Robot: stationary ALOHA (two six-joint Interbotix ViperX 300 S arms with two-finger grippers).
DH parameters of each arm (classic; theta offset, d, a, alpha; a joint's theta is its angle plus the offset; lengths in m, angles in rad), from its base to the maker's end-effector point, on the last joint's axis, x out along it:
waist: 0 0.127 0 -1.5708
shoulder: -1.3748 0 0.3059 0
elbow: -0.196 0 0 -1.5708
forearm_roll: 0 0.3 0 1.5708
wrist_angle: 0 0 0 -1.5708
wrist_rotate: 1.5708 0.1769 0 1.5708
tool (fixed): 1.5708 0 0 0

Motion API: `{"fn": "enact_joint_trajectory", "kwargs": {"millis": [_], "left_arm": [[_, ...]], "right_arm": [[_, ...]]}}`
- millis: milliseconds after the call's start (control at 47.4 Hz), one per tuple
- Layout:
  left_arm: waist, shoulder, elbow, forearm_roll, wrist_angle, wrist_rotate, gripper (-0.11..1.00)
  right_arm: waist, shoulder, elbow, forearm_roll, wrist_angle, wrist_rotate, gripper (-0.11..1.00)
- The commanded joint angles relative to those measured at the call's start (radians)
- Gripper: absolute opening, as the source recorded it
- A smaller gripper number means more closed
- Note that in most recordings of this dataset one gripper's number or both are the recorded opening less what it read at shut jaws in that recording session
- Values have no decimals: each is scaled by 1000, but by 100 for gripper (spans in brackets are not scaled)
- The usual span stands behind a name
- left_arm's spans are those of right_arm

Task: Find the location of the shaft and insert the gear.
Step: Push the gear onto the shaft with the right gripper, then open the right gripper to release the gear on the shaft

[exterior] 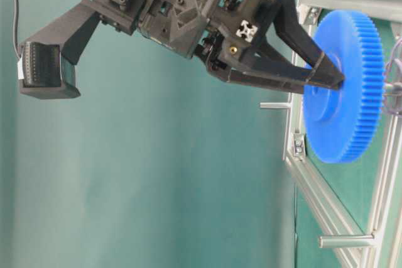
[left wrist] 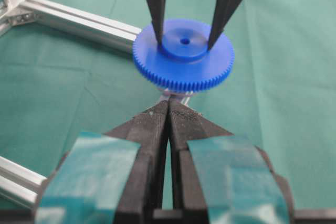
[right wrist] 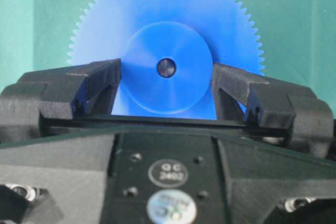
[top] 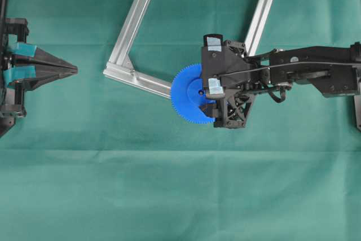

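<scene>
Left fingers (left wrist: 169,109): nearest the lens, clenched together on nothing, idle near the table's left edge, well apart from the work.
Right fingers (left wrist: 185,41): grasping the gear's raised hub from both sides.
Gear (top: 190,92): flat-faced, over the frame's (top: 132,23) lower rail near the table's middle.
Shaft (right wrist: 167,67): silvery tip seen inside the hub hole; axes apparently aligned.
Nearer arm: right.

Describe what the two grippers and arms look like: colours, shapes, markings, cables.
The left gripper is matte black with long tapering fingers, their bases wrapped in teal tape. The right gripper is also black plastic, with slim pointed fingers; its body has an open lattice frame, a round sticker and a black cable looping along the arm.
</scene>
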Motion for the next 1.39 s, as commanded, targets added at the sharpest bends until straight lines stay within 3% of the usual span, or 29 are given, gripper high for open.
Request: {"fn": "enact_joint_trajectory", "kwargs": {"millis": [0, 1372], "left_arm": [[3, 8, -11, -2, -5, -2, 1], [3, 8, -8, -2, -5, -2, 1]], "right_arm": [[-6, -11, 2, 3, -15, 2, 69], [-6, 67, 25, 26, -118, 29, 70]]}}
